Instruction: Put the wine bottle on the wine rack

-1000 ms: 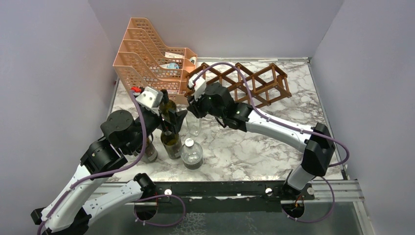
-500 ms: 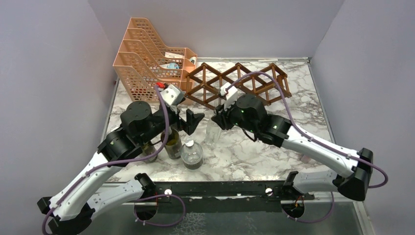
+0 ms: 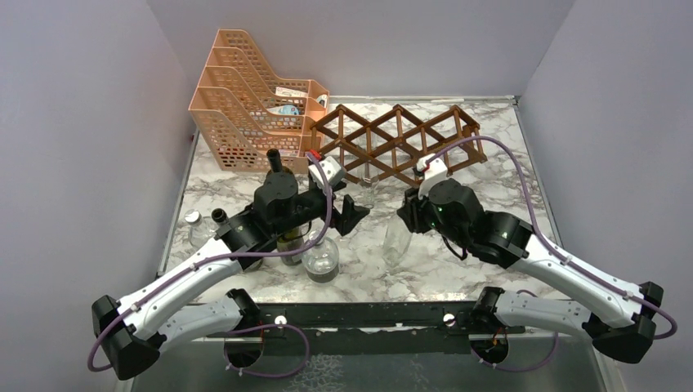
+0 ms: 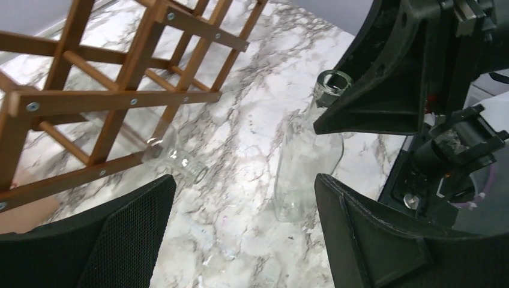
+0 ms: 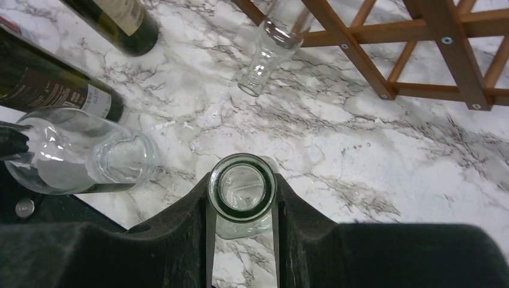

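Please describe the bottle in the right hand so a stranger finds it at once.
Start at the brown wooden wine rack at the back. Just in front of it, the right hand grips an empty clear bottle by its neck. No other bottle is held.

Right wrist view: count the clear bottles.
3. The held bottle is clamped by its neck in the right gripper; the racked bottle pokes its neck from the wine rack; the wide bottle sits left, beside dark wine bottles. More may lie outside this view.
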Available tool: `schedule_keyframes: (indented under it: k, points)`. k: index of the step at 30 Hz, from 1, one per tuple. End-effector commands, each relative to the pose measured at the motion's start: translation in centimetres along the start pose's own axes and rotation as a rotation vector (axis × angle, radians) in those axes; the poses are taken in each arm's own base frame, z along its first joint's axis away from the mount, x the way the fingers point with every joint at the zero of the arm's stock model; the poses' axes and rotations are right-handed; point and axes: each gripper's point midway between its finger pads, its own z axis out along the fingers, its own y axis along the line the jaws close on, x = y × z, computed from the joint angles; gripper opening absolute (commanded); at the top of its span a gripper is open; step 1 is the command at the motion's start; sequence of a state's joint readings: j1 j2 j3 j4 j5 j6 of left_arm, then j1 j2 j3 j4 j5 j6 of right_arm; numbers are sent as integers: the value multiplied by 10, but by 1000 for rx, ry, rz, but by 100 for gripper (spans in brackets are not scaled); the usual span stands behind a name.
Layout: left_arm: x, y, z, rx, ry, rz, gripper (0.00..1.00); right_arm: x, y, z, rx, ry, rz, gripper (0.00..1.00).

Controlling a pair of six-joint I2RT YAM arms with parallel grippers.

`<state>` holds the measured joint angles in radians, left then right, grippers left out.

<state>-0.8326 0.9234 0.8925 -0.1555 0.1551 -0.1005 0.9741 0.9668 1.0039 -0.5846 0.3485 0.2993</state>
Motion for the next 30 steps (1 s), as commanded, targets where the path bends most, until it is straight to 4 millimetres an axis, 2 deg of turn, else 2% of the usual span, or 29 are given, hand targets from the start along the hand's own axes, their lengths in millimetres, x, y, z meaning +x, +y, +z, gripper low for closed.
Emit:
schedule_keyframes:
  k: [1, 7, 11, 20, 23, 30]
  points:
    - [-16, -27, 15, 120, -107, 6, 91, -5, -20, -13, 100, -50, 81, 6]
    - [10, -44, 36, 127, -63, 94, 94, -9, -31, -24, 155, -80, 168, 5]
    - [18, -46, 44, 118, -78, 137, 99, -23, -32, -37, 141, -136, 246, 4]
    - [28, -67, 66, 188, -103, 145, 99, -60, -34, -75, 64, -308, 404, 1]
    - [32, -79, 72, 243, -102, 150, 98, -70, -35, -87, 38, -357, 442, 1]
    - [35, -86, 82, 269, -105, 167, 89, -83, -34, -100, 2, -409, 483, 1]
